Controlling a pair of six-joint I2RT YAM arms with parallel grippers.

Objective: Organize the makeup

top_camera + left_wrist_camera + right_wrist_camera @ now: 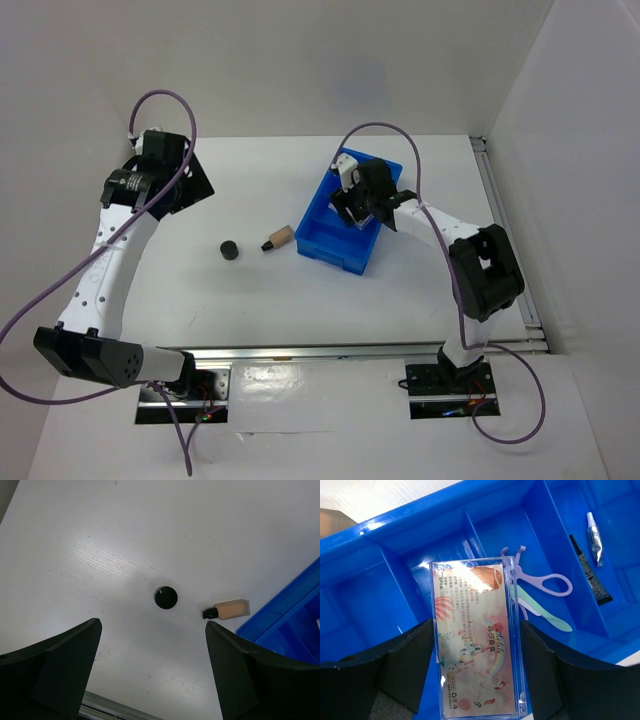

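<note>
My right gripper (475, 625) is opening around the pinkish flat packet (476, 640), one finger against each long edge, low over a middle compartment of the blue tray (365, 600). Partly under the packet lie a thin purple loop tool (547, 582) and a pale green stick (540, 611). The compartment to the right holds a dark stick (590, 572) and a small silvery tube (594, 537). On the table left of the tray (335, 262) lie the black round pot (230, 250) and the tan tube (277, 240). My left gripper (152, 623) hangs open and holds nothing, high above the pot (165, 597) and the tube (231, 609).
White walls close in the table at the back and on both sides. A metal rail (340, 350) runs along the near edge by the arm bases. The left arm (110, 260) reaches up the left side, and purple cables loop over both arms.
</note>
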